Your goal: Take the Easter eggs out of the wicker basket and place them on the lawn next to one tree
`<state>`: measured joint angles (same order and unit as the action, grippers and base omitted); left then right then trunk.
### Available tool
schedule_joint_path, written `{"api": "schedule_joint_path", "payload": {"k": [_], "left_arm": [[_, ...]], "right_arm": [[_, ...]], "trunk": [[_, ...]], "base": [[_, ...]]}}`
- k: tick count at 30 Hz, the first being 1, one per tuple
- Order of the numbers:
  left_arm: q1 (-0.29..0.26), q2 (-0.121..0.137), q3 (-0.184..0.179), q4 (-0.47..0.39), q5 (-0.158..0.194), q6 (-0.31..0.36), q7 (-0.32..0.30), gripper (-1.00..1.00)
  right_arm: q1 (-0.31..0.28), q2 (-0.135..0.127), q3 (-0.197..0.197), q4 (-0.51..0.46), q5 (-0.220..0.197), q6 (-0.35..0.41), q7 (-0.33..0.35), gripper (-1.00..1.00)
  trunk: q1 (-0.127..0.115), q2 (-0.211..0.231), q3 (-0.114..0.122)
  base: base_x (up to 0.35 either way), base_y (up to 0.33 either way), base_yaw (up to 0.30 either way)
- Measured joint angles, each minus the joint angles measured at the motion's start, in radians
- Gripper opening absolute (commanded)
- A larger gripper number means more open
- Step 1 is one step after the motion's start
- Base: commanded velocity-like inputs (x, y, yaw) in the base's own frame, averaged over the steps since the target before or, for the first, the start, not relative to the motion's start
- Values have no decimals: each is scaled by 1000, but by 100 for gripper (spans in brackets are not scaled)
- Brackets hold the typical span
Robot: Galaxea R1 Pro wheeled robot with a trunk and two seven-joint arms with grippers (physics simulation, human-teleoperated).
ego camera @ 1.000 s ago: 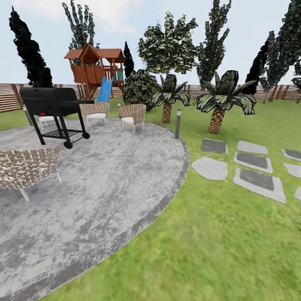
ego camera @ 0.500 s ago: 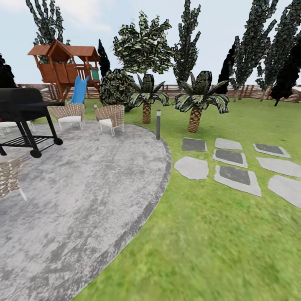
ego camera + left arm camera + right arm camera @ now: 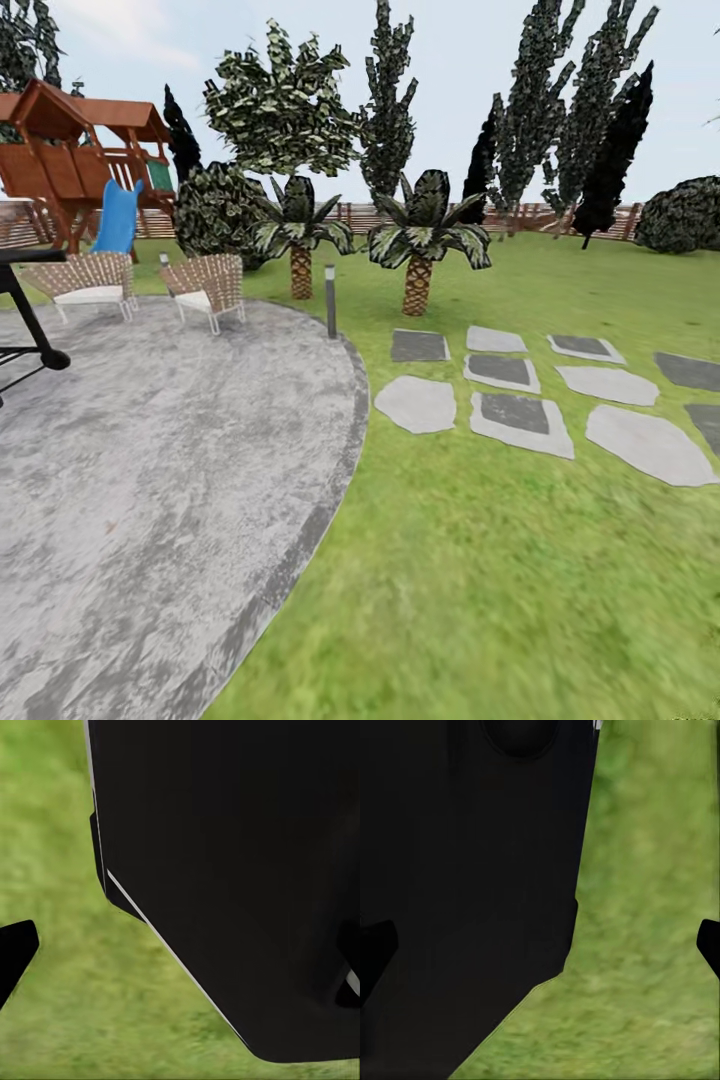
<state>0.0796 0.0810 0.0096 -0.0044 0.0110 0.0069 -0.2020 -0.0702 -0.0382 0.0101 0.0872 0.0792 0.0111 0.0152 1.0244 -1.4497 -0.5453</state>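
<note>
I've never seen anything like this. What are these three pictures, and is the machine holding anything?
They are computer-simulated views from a wheeled robot with two arms. The wide picture comes from its head: a lawn, a round grey patio, stepping stones, two short palms, wicker chairs and tall dark trees. The other two come from cameras near each arm's tool, looking down at grass past dark parts of the robot's own body. Nothing held is visible. No basket or eggs are in sight yet.

Flat, bright daylight render, no cast shadows, no glare. Near lawn (image 3: 520, 600) smeared and soft; far trees blocky, low-res. Wrist views: blurred grass behind unlit black shapes, no surface detail.
</note>
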Motion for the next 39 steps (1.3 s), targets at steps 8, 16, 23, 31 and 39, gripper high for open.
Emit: {"api": "schedule_joint_path", "payload": {"k": [8, 16, 23, 31, 39], "left_arm": [[0, 0, 0, 0, 0, 0, 0, 100], [0, 0, 0, 0, 0, -1, 0, 100], [0, 0, 0, 0, 0, -1, 0, 100], [0, 0, 0, 0, 0, 0, 0, 100], [0, 0, 0, 0, 0, 0, 0, 100]], "right_arm": [[0, 0, 0, 0, 0, 0, 0, 100], [0, 0, 0, 0, 0, 0, 0, 100], [-1, 0, 0, 0, 0, 1, 0, 100], [-1, 1, 0, 0, 0, 1, 0, 100], [-1, 2, 0, 0, 0, 1, 0, 100]], "trunk": [[0, 0, 0], [0, 0, 0], [0, 0, 0], [0, 0, 0], [0, 0, 0]], "base": [[336, 0, -300], [337, 0, -294], [337, 0, -154], [336, 0, -259], [336, 0, -242]]}}
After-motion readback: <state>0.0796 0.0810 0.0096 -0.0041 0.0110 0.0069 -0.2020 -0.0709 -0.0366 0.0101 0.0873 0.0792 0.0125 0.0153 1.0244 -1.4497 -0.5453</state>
